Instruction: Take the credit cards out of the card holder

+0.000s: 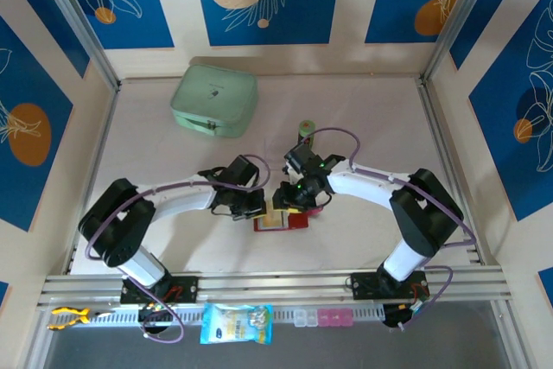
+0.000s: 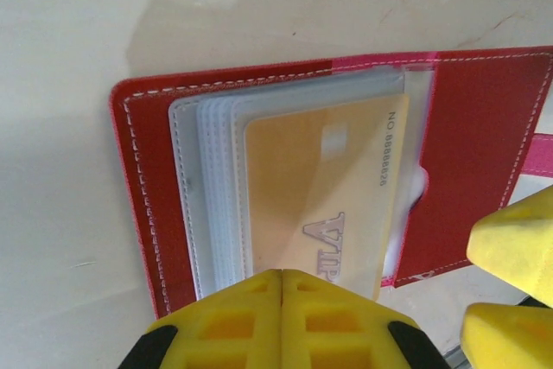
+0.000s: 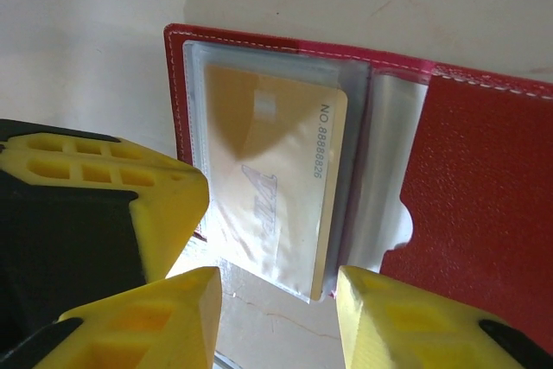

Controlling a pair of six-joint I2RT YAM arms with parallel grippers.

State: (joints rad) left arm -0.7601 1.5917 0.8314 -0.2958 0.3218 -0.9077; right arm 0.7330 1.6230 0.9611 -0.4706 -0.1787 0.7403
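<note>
Mint-green case [image 1: 214, 99]; green can [image 1: 305, 128] beyond holder [image 1: 294, 224]

1. Left arm [image 1: 177, 198] and right arm [image 1: 371, 186] bow inward, elbows out, wrists tipped down, almost meeting.
2. Left gripper [image 2: 281, 278]: fingers [image 2: 233, 321] pressed flat together.
3. Right gripper [image 3: 278, 283]: fingers [image 3: 406, 317] apart, a clear gap between.

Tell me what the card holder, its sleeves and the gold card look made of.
Card holder: red leather or imitation, judging by grained surface and white stitching. Sleeves: soft clear plastic, glossy and see-through. Card: stiff plastic probably, satin gold, printed number.
</note>
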